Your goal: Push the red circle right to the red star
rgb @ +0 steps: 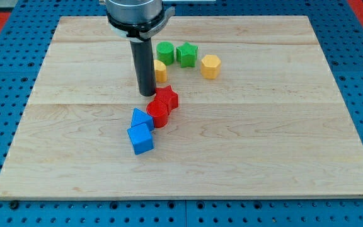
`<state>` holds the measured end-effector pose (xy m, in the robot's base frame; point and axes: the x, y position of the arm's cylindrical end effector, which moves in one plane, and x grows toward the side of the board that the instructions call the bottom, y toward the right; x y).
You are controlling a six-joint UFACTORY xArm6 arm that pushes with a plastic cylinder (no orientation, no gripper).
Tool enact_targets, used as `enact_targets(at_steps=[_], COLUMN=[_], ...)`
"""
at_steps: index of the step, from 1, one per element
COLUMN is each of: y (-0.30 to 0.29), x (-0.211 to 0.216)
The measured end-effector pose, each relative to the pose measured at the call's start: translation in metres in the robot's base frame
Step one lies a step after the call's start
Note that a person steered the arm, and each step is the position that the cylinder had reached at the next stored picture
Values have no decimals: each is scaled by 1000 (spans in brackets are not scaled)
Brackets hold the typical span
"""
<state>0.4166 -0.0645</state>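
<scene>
Red circle [157,113] touches red star [167,98], just below-right of my tip [147,94].

Your arm comes in from the view's top, only its grey mount showing, cut off by the frame edge. The dark rod hangs straight down, upright, no tilt. Your tip [147,94] sits at surface height, left of centre in the view.

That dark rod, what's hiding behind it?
A yellow block pokes out on the view's right of the rod; its left part and shape are covered. My tip ends just above-left of the red star.
</scene>
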Motion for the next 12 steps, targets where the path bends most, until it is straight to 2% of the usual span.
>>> enact_targets(at_steps=[3, 4, 6, 8, 11, 12], y=[-1, -22, -28, -19, -31, -7], x=[0, 3, 68, 92, 54, 54])
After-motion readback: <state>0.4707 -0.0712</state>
